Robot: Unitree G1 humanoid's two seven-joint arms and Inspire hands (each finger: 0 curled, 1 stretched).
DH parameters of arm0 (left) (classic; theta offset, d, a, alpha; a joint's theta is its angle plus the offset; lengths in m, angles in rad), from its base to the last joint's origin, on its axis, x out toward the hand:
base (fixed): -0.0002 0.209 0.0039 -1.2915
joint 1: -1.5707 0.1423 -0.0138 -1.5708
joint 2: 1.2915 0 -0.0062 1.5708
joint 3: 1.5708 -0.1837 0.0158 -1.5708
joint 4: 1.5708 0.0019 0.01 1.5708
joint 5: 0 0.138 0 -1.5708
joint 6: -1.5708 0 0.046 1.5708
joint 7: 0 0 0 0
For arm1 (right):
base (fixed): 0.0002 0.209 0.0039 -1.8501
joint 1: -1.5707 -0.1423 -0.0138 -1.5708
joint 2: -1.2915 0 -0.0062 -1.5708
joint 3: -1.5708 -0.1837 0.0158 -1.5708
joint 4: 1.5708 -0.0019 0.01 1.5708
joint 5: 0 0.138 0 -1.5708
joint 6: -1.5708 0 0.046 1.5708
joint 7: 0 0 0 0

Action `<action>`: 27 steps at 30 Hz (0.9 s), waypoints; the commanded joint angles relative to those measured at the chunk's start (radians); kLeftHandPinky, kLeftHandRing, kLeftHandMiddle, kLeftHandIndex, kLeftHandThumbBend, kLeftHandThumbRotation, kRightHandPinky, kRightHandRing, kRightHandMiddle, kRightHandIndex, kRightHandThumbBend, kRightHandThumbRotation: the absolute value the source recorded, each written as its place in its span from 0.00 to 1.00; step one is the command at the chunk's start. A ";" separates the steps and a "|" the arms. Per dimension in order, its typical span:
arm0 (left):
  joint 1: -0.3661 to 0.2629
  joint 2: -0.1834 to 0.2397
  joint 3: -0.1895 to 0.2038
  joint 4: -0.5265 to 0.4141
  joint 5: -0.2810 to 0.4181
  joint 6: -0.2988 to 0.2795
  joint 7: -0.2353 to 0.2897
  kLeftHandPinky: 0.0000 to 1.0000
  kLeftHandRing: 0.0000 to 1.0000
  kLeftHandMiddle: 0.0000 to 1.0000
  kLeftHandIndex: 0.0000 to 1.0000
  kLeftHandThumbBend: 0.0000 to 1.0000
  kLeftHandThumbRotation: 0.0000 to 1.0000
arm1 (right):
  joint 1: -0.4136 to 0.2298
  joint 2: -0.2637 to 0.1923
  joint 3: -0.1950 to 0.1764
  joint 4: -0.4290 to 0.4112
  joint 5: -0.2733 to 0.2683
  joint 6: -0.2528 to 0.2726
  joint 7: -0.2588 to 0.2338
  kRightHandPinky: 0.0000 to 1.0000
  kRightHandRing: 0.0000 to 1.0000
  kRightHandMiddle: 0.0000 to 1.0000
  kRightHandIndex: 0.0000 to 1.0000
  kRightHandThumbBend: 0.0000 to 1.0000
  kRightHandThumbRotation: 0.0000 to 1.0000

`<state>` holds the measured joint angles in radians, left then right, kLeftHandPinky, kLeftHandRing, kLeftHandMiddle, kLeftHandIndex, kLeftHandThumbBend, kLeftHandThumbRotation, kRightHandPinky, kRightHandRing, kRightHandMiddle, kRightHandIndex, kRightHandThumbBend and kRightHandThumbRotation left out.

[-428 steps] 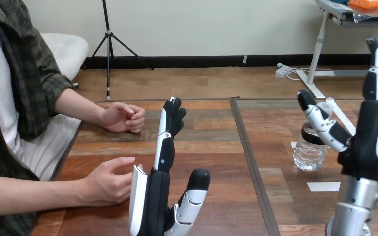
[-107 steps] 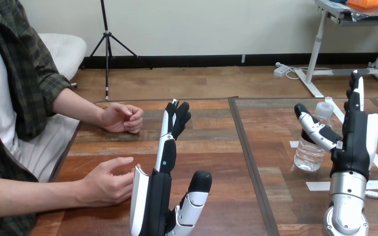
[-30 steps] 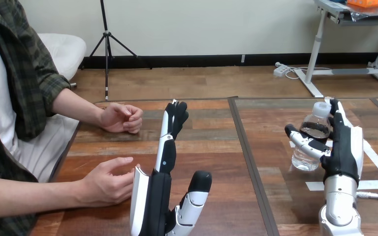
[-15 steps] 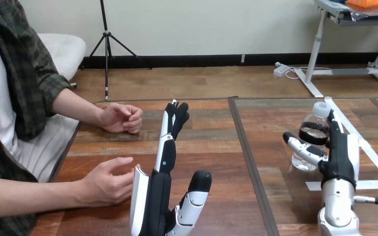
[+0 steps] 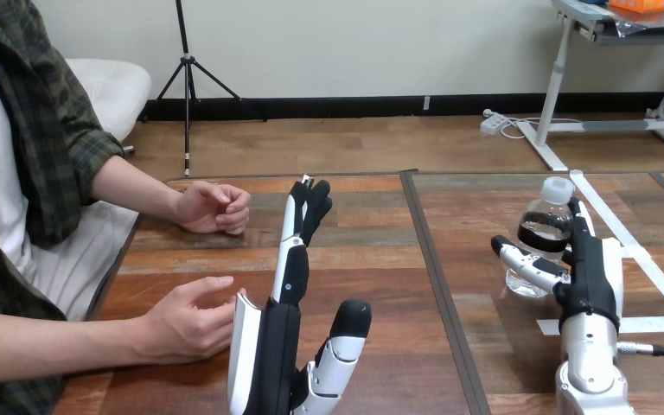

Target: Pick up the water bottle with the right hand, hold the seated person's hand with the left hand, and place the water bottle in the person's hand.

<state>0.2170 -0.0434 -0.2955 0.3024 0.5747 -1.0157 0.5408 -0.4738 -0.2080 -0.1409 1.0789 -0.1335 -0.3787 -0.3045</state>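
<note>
Water bottle [image 5: 540,233] upright on right half of table [image 5: 380,259], flanked by straight fingers and outstretched thumb of right hand [image 5: 588,268], ungrasped. Left hand [image 5: 281,337] raised mid-table, fingers straight, holding nothing, just beside person's nearer hand [image 5: 186,320].

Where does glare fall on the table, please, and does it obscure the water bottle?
In the head view, a pale sheen lies on the right part of the table around the water bottle; the bottle's white cap, dark band and clear body read plainly against it, next to the right hand.
</note>
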 commanded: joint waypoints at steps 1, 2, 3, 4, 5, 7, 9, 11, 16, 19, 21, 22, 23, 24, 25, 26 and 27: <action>0.034 -0.021 0.000 -0.025 -0.005 0.000 0.006 0.93 0.93 0.95 1.00 0.56 1.00 | -0.119 -0.042 0.004 0.027 0.000 -0.008 0.002 0.94 0.96 0.98 0.96 0.65 0.00; 0.034 -0.022 0.000 -0.026 -0.004 0.000 0.007 0.93 0.93 0.95 1.00 0.56 1.00 | -0.122 -0.043 0.005 0.032 -0.001 -0.005 0.002 0.94 0.96 0.97 0.96 0.65 0.00; 0.034 -0.022 0.001 -0.026 -0.003 0.001 0.007 0.93 0.93 0.95 1.00 0.56 1.00 | -0.125 -0.043 0.005 0.036 -0.001 -0.004 0.002 0.94 0.96 0.97 0.96 0.65 0.00; 0.034 -0.022 0.001 -0.026 0.000 0.000 0.009 0.93 0.92 0.95 1.00 0.56 1.00 | -0.129 -0.044 0.004 0.044 0.001 -0.002 0.005 0.94 0.95 0.97 0.96 0.66 0.00; 0.034 -0.021 0.002 -0.025 0.002 -0.001 0.011 0.93 0.92 0.95 1.00 0.56 1.00 | -0.132 -0.044 0.003 0.049 0.004 -0.003 0.007 0.94 0.95 0.97 0.96 0.66 0.00; 0.033 -0.021 0.002 -0.024 0.002 -0.003 0.011 0.93 0.92 0.95 1.00 0.55 1.00 | -0.137 -0.046 0.003 0.060 0.004 -0.002 0.010 0.94 0.95 0.97 0.96 0.66 0.00; 0.033 -0.022 0.001 -0.024 0.000 -0.003 0.011 0.92 0.92 0.95 1.00 0.55 1.00 | -0.142 -0.047 0.005 0.069 0.002 -0.001 0.010 0.94 0.95 0.97 0.96 0.67 0.00; 0.033 -0.021 -0.003 -0.024 -0.014 -0.004 0.002 0.92 0.92 0.95 1.00 0.55 1.00 | -0.146 -0.049 0.003 0.081 0.007 -0.006 0.017 0.94 0.95 0.96 0.96 0.67 0.00; 0.033 -0.019 -0.004 -0.023 -0.018 -0.005 -0.002 0.93 0.93 0.96 1.00 0.55 1.00 | -0.155 -0.052 0.000 0.107 0.016 -0.016 0.035 0.94 0.95 0.96 0.95 0.67 0.00; 0.031 -0.015 -0.003 -0.020 -0.019 -0.009 -0.003 0.93 0.93 0.96 1.00 0.55 1.00 | -0.160 -0.055 0.003 0.120 0.017 -0.019 0.037 0.94 0.95 0.96 0.95 0.67 0.00; 0.028 -0.013 -0.004 -0.018 -0.022 -0.013 -0.005 0.94 0.94 0.96 1.00 0.55 1.00 | -0.163 -0.055 0.003 0.127 0.019 -0.019 0.037 0.94 0.95 0.96 0.95 0.68 0.00; 0.027 -0.012 -0.004 -0.017 -0.028 -0.014 -0.008 0.94 0.94 0.96 1.00 0.55 1.00 | -0.165 -0.055 0.002 0.133 0.020 -0.022 0.036 0.94 0.95 0.96 0.95 0.68 0.00; 0.027 -0.011 -0.005 -0.017 -0.031 -0.014 -0.011 0.94 0.94 0.96 1.00 0.55 1.00 | -0.166 -0.055 0.002 0.136 0.021 -0.025 0.036 0.94 0.95 0.96 0.94 0.68 0.00; 0.027 -0.011 -0.005 -0.016 -0.034 -0.015 -0.012 0.94 0.94 0.96 1.00 0.55 1.00 | -0.167 -0.056 0.001 0.139 0.022 -0.026 0.036 0.94 0.95 0.96 0.94 0.68 0.00; 0.027 -0.011 -0.004 -0.016 -0.032 -0.015 -0.011 0.94 0.94 0.96 1.00 0.55 1.00 | -0.168 -0.056 0.002 0.143 0.022 -0.028 0.036 0.94 0.95 0.95 0.94 0.68 0.00; 0.027 -0.012 -0.002 -0.016 -0.031 -0.015 -0.009 0.94 0.94 0.96 1.00 0.55 1.00 | -0.169 -0.056 0.002 0.146 0.022 -0.029 0.035 0.94 0.94 0.95 0.94 0.68 0.00; 0.027 -0.013 -0.002 -0.016 -0.030 -0.015 -0.009 0.94 0.94 0.96 1.00 0.54 1.00 | -0.169 -0.057 0.003 0.148 0.022 -0.029 0.034 0.94 0.94 0.95 0.94 0.69 0.00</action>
<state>0.2167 -0.0431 -0.2959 0.3025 0.5524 -1.0163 0.5333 -0.5529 -0.2467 -0.1359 1.2158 -0.1160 -0.3786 -0.2724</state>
